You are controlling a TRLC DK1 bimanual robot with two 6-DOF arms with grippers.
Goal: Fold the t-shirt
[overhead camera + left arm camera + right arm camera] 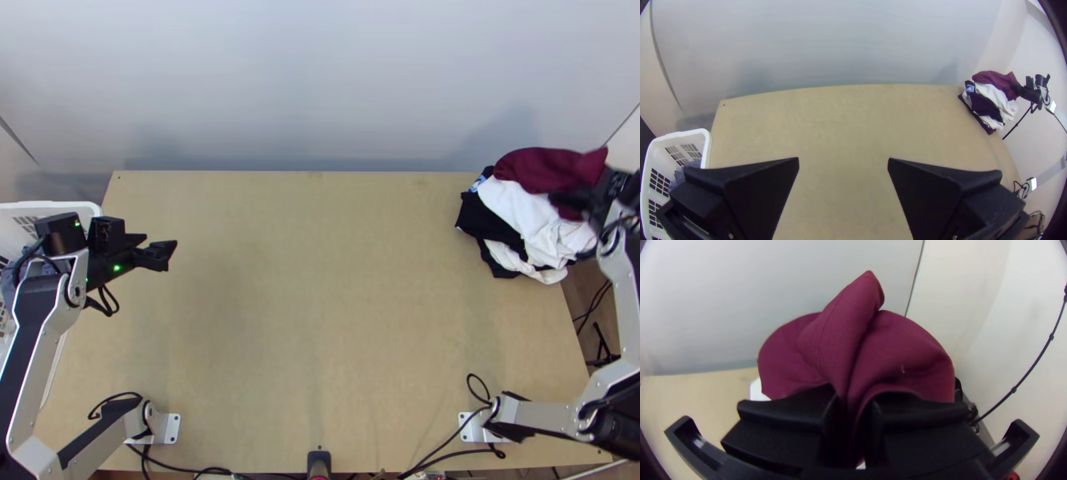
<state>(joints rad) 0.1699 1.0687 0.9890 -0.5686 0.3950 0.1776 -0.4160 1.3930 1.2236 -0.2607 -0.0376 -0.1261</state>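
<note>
by the pile (pixel 492 222), the right gripper (pixel 570 200) apparently pinches maroon cloth (pixel 534 168).

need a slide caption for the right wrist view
Right arm's black two-fingered pincer pinching a bunched maroon cloth, its folds fanning out, with a light wooden table beyond.

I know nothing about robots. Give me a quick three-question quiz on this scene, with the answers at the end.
1. What colour is the cloth pinched in the right gripper? (a) white (b) maroon (c) black
2. True or false: the left gripper has its fingers apart.
3. Fill in: the white basket stands by the robot's ____ arm.

Key: 1. b; 2. true; 3. left
</note>
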